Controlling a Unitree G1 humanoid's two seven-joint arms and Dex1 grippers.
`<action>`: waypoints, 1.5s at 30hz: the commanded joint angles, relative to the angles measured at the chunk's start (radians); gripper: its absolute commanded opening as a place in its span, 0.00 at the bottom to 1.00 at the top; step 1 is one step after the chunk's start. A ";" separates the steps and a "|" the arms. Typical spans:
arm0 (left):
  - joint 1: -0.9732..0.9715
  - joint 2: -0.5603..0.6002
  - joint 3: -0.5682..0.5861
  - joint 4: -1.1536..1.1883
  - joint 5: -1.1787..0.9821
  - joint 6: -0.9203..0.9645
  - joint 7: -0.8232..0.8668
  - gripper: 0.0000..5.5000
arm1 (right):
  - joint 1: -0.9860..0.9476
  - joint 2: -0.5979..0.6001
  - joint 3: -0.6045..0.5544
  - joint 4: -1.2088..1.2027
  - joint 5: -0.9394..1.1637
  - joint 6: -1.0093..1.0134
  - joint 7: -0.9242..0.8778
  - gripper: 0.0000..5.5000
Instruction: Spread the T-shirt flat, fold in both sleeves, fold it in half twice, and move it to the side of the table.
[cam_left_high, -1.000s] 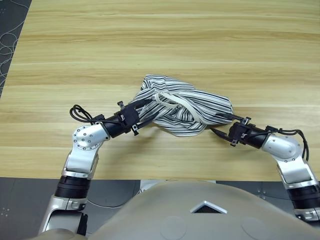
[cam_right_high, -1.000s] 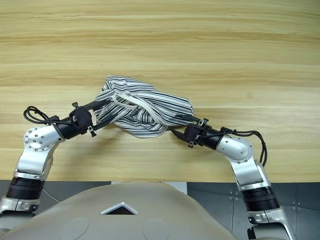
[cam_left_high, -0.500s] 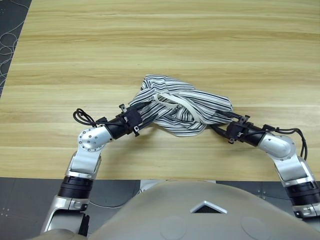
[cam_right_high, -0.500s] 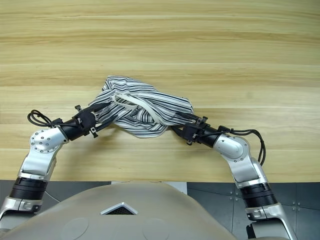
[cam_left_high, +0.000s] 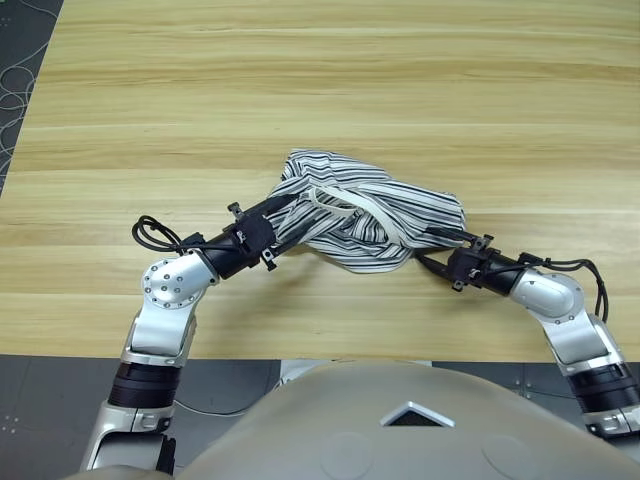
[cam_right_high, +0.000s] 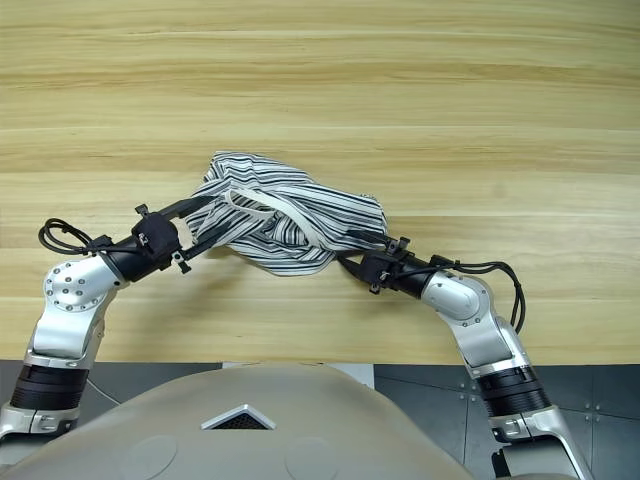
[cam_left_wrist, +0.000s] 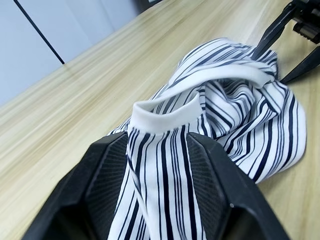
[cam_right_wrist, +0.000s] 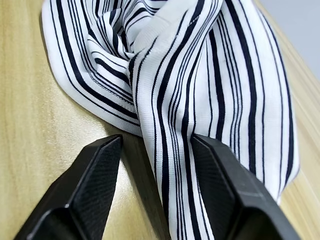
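1. T-shirt (cam_left_high: 365, 215) lay as a crumpled striped heap on the wooden surface (cam_left_high: 300, 80), about midway across it and towards the robot's edge. It was not yet spread, and a white band of trim looped over its top.
2. The left gripper (cam_left_wrist: 160, 165) sat at the heap's left end. In the left wrist view, cloth filled the gap from one pad to the other, with a white hem standing up just past the tips, so it appeared clamped on a bunch of the T-shirt.
3. The right gripper (cam_right_wrist: 157, 170) sat at the heap's right end, low over the surface. Its jaws stood apart. A fold of the T-shirt ran between them, lying against one finger, while bare wood showed beside the other, so nothing was pinched there yet.
4. The heap's long axis ran left to right, and its left end lay somewhat farther from the robot than its right end. Each gripper pointed inward along that line, so the cloth lay directly between them, with each arm nearest its own end.
5. Judging by this, the spreading step was barely under way. The next move would likely call for the right gripper to close on its fold, then for both to draw outward along that axis.
6. Which parts were sleeves could not be told from the tangle, so pulling might tighten the twist rather than open it.
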 joint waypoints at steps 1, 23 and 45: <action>-0.028 0.003 0.008 0.069 0.018 -0.001 0.009 0.40 | -0.014 0.003 0.003 0.008 -0.014 -0.014 -0.014 0.46; -0.052 -0.043 0.004 0.062 -0.164 0.108 -0.059 0.40 | -0.032 0.014 0.005 0.035 -0.062 -0.018 -0.089 0.46; -0.082 -0.079 -0.029 0.140 -0.062 0.060 -0.014 0.23 | -0.024 0.012 -0.001 0.028 -0.054 -0.026 -0.101 0.02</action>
